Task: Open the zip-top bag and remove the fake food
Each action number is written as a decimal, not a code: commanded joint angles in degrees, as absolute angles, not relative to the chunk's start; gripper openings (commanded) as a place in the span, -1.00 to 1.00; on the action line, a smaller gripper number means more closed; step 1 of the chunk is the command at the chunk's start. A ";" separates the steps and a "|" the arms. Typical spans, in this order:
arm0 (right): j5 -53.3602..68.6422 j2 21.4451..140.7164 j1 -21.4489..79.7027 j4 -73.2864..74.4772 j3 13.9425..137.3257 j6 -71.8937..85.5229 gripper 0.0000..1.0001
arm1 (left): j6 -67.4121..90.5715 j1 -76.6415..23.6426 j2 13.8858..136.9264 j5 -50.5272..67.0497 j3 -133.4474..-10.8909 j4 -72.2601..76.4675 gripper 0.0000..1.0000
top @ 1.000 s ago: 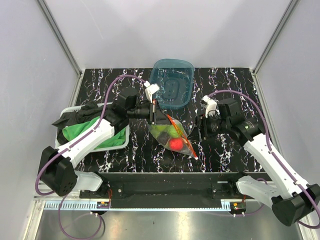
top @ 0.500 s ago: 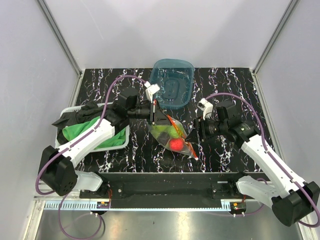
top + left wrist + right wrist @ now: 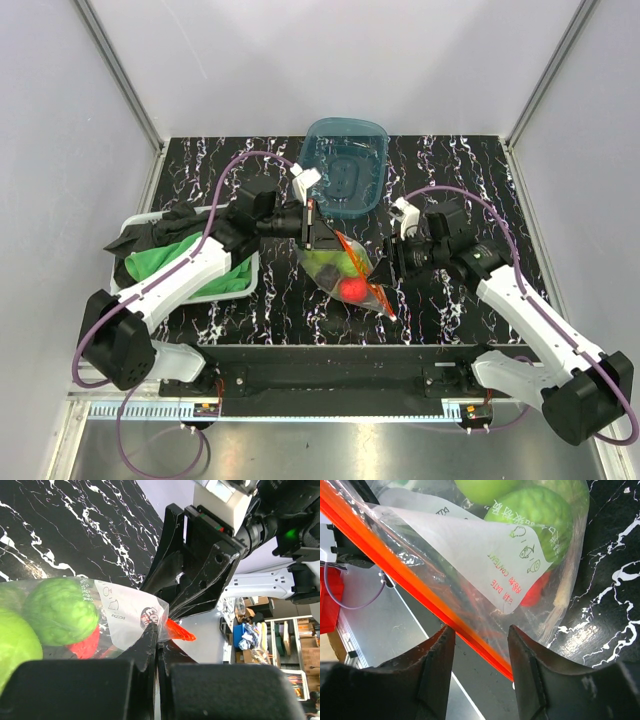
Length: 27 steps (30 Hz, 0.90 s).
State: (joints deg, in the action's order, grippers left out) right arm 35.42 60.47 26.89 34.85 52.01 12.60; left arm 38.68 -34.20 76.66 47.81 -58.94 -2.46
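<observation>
- The black marbled table (image 3: 450, 165) carries everything, with both arms reaching in toward its middle.
- A white tray (image 3: 252, 265) sits at the left edge, holding a green cloth (image 3: 175, 255) and some dark fabric.
- A teal translucent tub (image 3: 345, 175) stands at the far centre, just behind the left wrist.
- The zip-top bag (image 3: 345, 268) hangs between the two grippers near the table's middle. It slants down toward the near right, with its orange zip strip (image 3: 395, 570) along one edge.
- The left gripper (image 3: 156, 630) is pinched tight on the bag's top corner, right by the end of the zip strip.
- The right gripper (image 3: 480, 645) has its fingers (image 3: 437, 670) apart, one on each side of the zip strip, with a gap showing around it.
- The fake food is inside the bag: a ridged green piece (image 3: 540, 515), a smooth green apple (image 3: 485, 487) and a red piece (image 3: 350, 288) lowest down.
</observation>
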 commanded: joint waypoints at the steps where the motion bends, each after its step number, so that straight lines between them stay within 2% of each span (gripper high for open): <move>1: 33.76 60.56 27.68 30.94 51.07 11.86 0.04 | 40.60 -34.54 76.64 49.48 -62.23 2.64 -1.00; 2: 33.32 60.64 27.77 29.98 50.37 12.13 -0.08 | 40.69 -34.54 76.64 49.57 -62.40 2.72 -1.00; 6: 31.55 60.47 28.21 27.86 48.96 12.66 -0.24 | 41.04 -34.54 77.43 49.31 -63.19 2.55 -1.00; 8: 31.03 59.94 28.13 27.51 49.13 13.09 -0.41 | 41.92 -34.54 77.61 48.78 -63.54 2.29 -1.00; 9: 31.11 59.77 28.21 27.51 49.57 13.44 -0.65 | 42.18 -34.54 77.61 48.52 -63.72 1.76 -1.00; 11: 31.73 59.24 28.30 28.21 51.23 14.32 -0.94 | 40.09 -34.54 77.26 46.85 -64.68 -3.21 -0.96; 13: 32.78 59.06 28.21 29.09 53.51 16.25 -1.00 | 36.22 -34.63 75.86 43.18 -65.91 -6.84 -0.58; 14: 33.13 59.15 28.21 29.18 54.22 17.30 -1.00 | 34.99 -34.63 75.24 41.41 -66.27 -10.60 -0.32; 16: 34.71 59.33 28.30 28.92 55.97 20.21 -1.00 | 31.74 -35.07 72.97 35.20 -67.40 -14.40 0.24; 17: 35.15 59.50 28.21 28.83 56.42 21.00 -1.00 | 31.03 -35.50 72.08 32.89 -67.59 -16.50 0.60; 19: 35.07 59.85 28.21 28.56 57.56 22.15 -1.00 | 30.50 -37.26 69.88 25.28 -66.63 -17.49 0.82; 24: 34.28 61.43 28.21 31.02 60.55 23.46 -1.00 | 36.89 -44.80 62.85 5.92 -63.90 -19.60 0.83; 27: 34.19 61.44 28.21 30.76 60.03 25.13 -1.00 | 38.58 -50.07 62.23 -2.08 -63.81 -21.96 0.68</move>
